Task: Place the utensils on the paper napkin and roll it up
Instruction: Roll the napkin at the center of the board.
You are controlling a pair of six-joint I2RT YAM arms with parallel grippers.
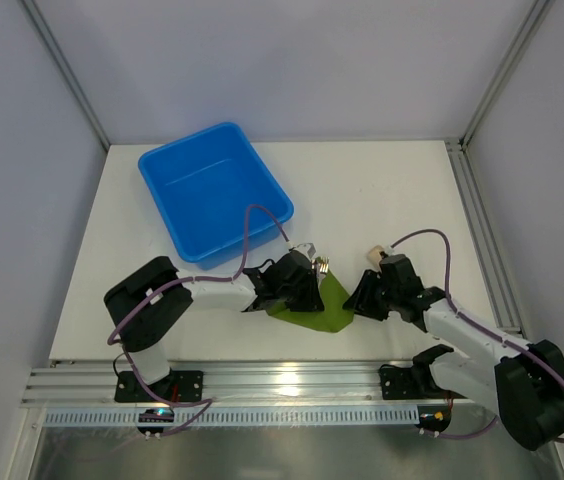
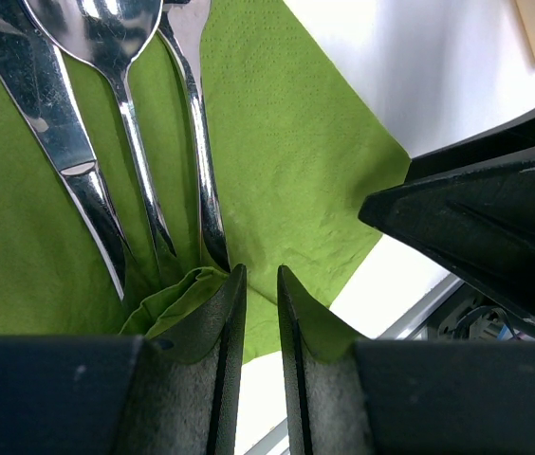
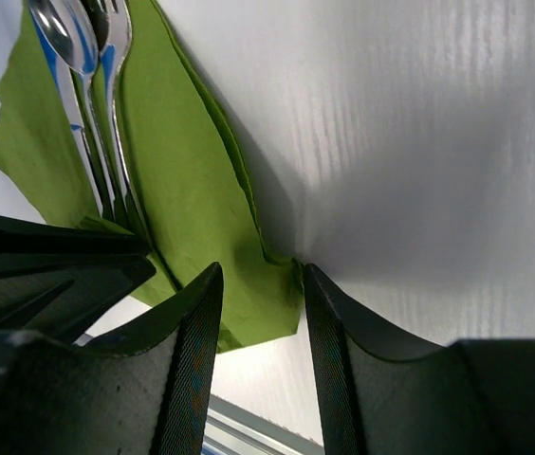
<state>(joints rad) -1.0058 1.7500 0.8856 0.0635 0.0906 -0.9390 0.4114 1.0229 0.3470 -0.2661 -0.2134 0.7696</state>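
- The surface (image 1: pixel 382 190) is a plain white tabletop. It is closed in by pale grey walls (image 1: pixel 262 60) with bare metal posts (image 1: pixel 62 70) at the corners.
- A ribbed metal rail (image 1: pixel 282 382) runs along the near edge, and both arm bases stand by it.
- A blue tub (image 1: pixel 217 190) sits on the far left part of the surface, well apart from the right arm.
- The paper napkin (image 1: pixel 327 312), green, lies near the front edge at the middle, between the two tools.
- The utensils (image 1: pixel 320 265) lie side by side on the napkin: a knife (image 2: pixel 49 114), a spoon (image 2: pixel 106 38) and a fork (image 2: pixel 196 114). Their handles converge toward the left tool.
- The left tool (image 2: pixel 258 275) is over the napkin's near part with its fingers a narrow slit apart. Nothing is visibly clamped between them, and a bunched fold of napkin lies against the outside of one finger.
- The right tool (image 3: pixel 263 270) stands at the napkin's right corner. Its fingers are clearly apart, and the corner reaches into the gap.
- A beige block (image 1: pixel 371 254) shows just beyond the right tool.
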